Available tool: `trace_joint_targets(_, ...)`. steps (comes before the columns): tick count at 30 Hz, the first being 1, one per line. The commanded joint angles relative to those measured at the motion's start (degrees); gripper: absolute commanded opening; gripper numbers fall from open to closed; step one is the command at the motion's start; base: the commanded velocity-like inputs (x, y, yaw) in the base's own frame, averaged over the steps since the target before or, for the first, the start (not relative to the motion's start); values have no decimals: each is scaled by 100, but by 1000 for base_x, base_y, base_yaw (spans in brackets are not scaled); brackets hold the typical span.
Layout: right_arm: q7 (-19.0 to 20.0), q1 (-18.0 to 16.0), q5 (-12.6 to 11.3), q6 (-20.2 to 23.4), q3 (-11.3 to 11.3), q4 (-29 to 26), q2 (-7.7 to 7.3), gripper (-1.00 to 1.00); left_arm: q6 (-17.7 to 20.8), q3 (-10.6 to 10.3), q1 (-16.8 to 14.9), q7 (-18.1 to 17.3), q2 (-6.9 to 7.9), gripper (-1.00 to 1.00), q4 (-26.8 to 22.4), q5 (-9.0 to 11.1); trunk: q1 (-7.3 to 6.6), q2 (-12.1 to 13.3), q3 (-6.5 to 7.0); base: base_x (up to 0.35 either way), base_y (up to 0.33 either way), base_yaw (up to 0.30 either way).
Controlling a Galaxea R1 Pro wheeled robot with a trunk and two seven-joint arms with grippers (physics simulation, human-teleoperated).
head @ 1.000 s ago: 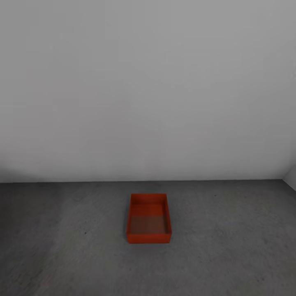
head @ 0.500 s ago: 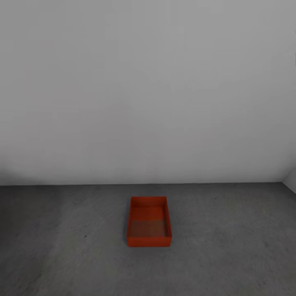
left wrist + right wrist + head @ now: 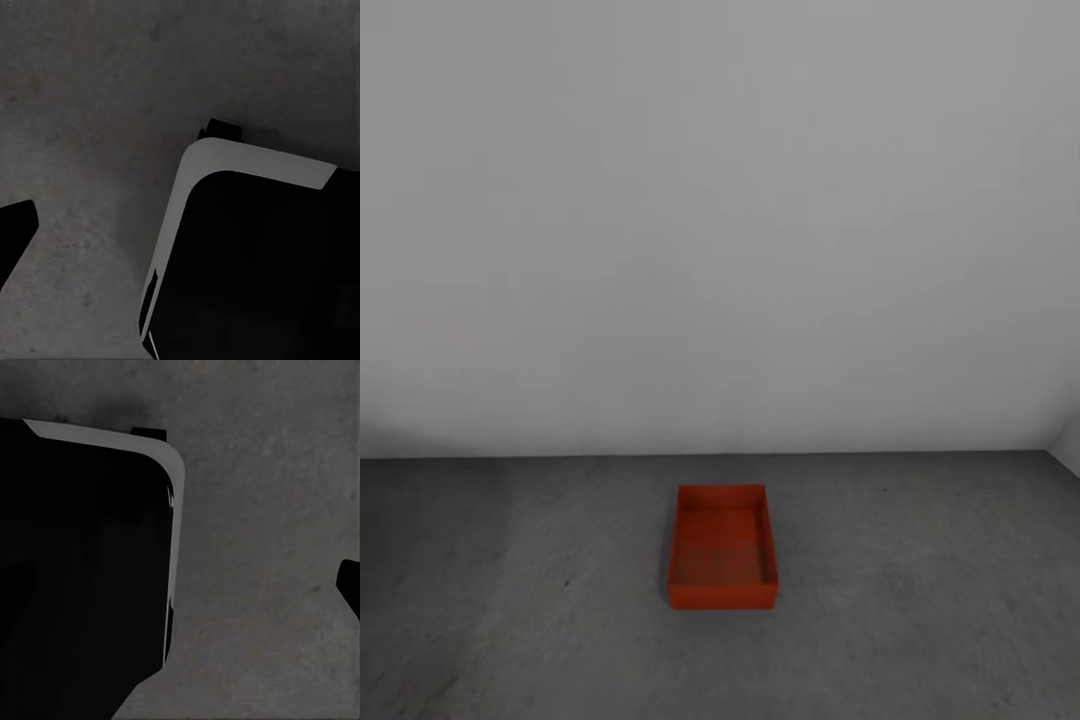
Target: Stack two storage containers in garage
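Note:
One orange-red open-top storage container (image 3: 722, 547) sits empty on the dark grey concrete floor (image 3: 920, 600) of the garage, a little way out from the plain white wall (image 3: 720, 220), in the middle of the head view. The left wrist view looks down at the floor (image 3: 90, 90) and my own black and white base (image 3: 255, 247); a dark fingertip (image 3: 13, 232) of the left gripper shows at the frame's edge with nothing on it. A dark fingertip (image 3: 349, 585) of the right gripper likewise shows at the edge over bare floor (image 3: 262, 510).
A second white wall meets the floor at the far right corner (image 3: 1066, 440). Concrete floor spreads on both sides of the container and in front of it. My base (image 3: 82, 562) is the only other thing near the grippers.
The whole head view has shifted slightly, so the wall's foot and the container sit a little lower in the picture. The container itself has not moved on the floor.

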Motion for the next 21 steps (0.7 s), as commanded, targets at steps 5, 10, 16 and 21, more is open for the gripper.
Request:
trace_joint_targets(5,-4,-6,-37,-23,48,16,4,100,-16,-23,-3,11,-1,100,3,28,0,-4,41,0,0,0)
trace_joint_targets(10,-6,-5,-37,-19,48,13,4,100,-16,-23,-3,11,-2,100,3,28,0,-4,88,0,0,0)
trace_joint_targets(16,-4,-6,-37,-19,48,13,4,100,-16,-23,-3,11,0,100,3,28,0,-4,143,0,0,0)
trace_joint_targets(21,-6,-6,-37,-12,48,15,4,100,-16,-23,-3,11,1,100,3,28,0,-4,190,0,0,0)
